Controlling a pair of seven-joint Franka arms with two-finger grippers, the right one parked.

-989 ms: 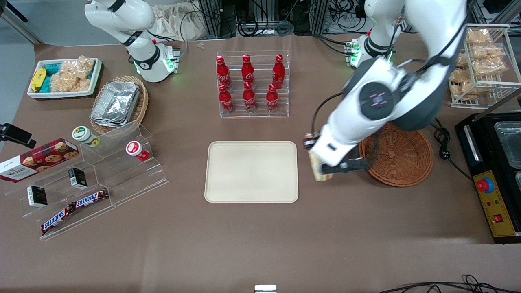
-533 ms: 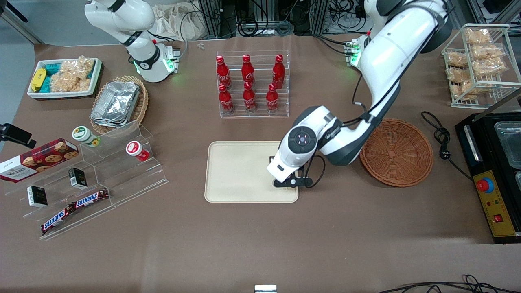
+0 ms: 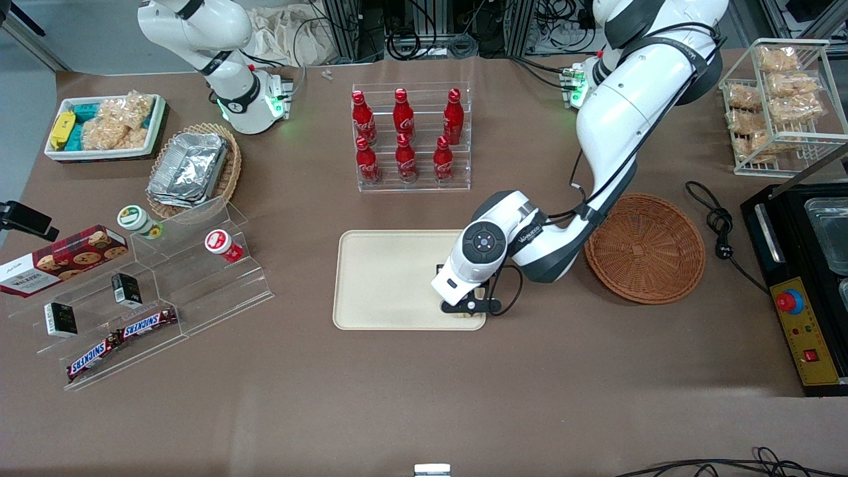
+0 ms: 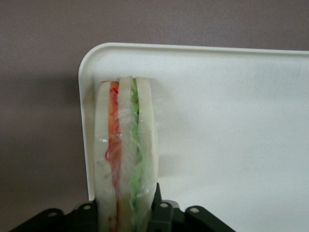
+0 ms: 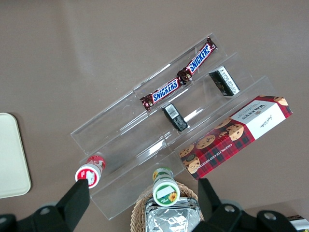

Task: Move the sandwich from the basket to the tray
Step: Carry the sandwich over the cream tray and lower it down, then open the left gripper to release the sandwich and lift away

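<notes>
My left gripper (image 3: 467, 307) hangs low over the corner of the cream tray (image 3: 391, 278) that lies nearest the front camera, toward the working arm's end. It is shut on the sandwich (image 4: 126, 145), a wrapped wedge of pale bread with red, orange and green layers, held on edge between the black fingers (image 4: 159, 205). The sandwich's tip reaches over the tray's (image 4: 231, 121) rounded corner, just inside the rim. In the front view the wrist hides almost all of the sandwich. The round brown wicker basket (image 3: 646, 248) stands beside the tray with nothing in it.
A rack of red cola bottles (image 3: 411, 139) stands farther from the camera than the tray. Clear acrylic steps with snacks (image 3: 152, 285), a foil-container basket (image 3: 192, 169) and a white bin (image 3: 106, 126) lie toward the parked arm's end. A wire snack rack (image 3: 782, 106) and black appliance (image 3: 808, 285) flank the basket.
The gripper carried the sandwich from beside the basket across to the tray's corner, then shifted slightly nearer the camera in the last half second. It stays shut on the sandwich.
</notes>
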